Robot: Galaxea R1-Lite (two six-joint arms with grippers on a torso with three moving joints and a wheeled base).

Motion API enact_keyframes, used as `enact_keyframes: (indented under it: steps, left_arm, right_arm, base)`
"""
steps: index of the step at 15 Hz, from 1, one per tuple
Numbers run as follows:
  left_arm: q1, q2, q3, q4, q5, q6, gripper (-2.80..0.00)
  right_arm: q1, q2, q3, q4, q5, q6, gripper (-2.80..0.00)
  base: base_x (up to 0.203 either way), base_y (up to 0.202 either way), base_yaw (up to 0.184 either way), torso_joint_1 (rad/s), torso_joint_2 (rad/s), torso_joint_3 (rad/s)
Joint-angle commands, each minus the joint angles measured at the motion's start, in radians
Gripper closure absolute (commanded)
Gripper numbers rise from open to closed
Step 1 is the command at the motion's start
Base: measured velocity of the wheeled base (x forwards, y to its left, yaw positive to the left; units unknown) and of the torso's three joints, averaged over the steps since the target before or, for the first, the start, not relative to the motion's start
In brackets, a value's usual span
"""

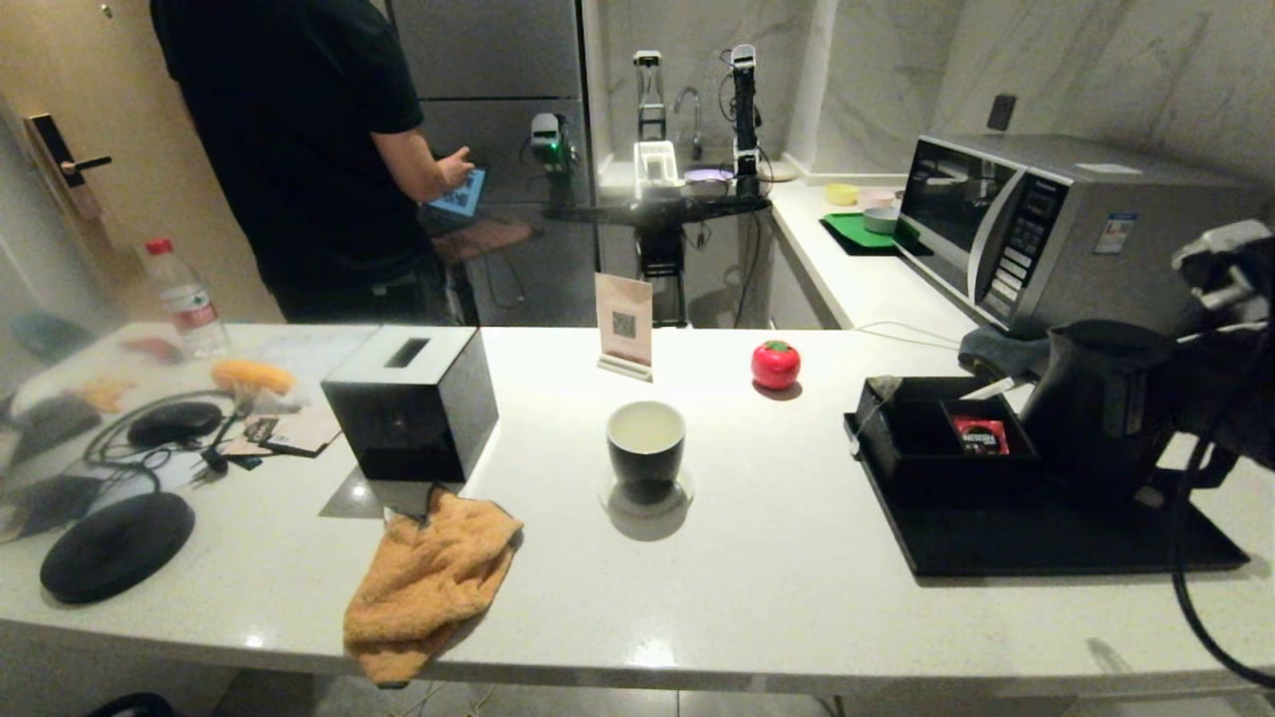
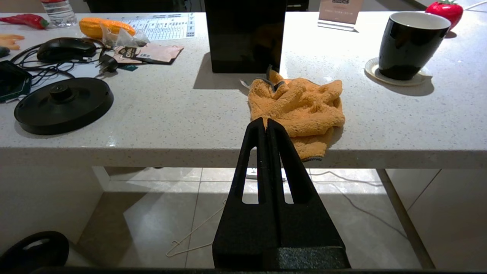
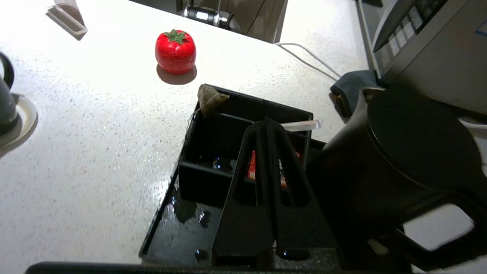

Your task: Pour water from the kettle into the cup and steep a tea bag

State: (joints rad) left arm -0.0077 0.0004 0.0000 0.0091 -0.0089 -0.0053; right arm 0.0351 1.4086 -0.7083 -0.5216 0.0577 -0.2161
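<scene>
Two grippers, both empty with fingers pressed together. Left gripper [image 2: 266, 123] sits low off the near edge of the desk [image 1: 777, 558], pointing at the orange cloth [image 1: 428, 583] that droops over that edge; not visible from the head. Right gripper [image 3: 266, 125] hangs over the black tray [image 1: 1046, 543], tips above the black compartment box [image 1: 936, 443], touching nothing I can see. Kettle [image 1: 1096, 408] stands on the tray at roughly 3 o'clock from the cup, lid on, loop handle facing the robot, right beside the gripper but apart from it. Cup [image 1: 645, 446] is upright on a small white coaster [image 2: 395, 78] near mid-desk, white interior, can't tell whether there's water in it. Tea bag [image 3: 210, 99] is draped on the far corner of the box rim; a red packet [image 1: 981, 435] lies inside the box. Droplets on the tray floor in the right wrist view. Red tomato toy [image 1: 775, 364] at about 1 o'clock from the cup, black tissue box [image 1: 410, 403] at 9 o'clock, kettle base disc [image 1: 115, 546] further out at 8 o'clock. Microwave [image 1: 1056, 224] behind the kettle. Person [image 1: 299, 149] in black stands beyond the desk at 11 o'clock.
</scene>
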Motion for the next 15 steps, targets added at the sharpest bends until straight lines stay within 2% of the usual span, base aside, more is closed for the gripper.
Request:
enact_keyframes:
  steps: [1, 9, 15]
  left_arm:
    - [0.0, 0.0, 0.0, 0.0, 0.0, -0.001, 0.0]
    - [0.0, 0.0, 0.0, 0.0, 0.001, -0.001, 0.0]
    - [0.0, 0.0, 0.0, 0.0, 0.0, -0.001, 0.0]
  right_arm:
    - [0.006, 0.09, -0.074, 0.027, 0.0, 0.028, 0.0]
    - [0.028, 0.255, -0.388, 0.388, -0.001, 0.079, 0.0]
    - [0.069, 0.46, -0.724, 0.609, -0.001, 0.131, 0.0]
  base:
    - [0.0, 0.0, 0.0, 0.0, 0.0, 0.0]
    - [0.0, 0.0, 0.0, 0.0, 0.0, 0.0]
    - [0.0, 0.0, 0.0, 0.0, 0.0, 0.0]
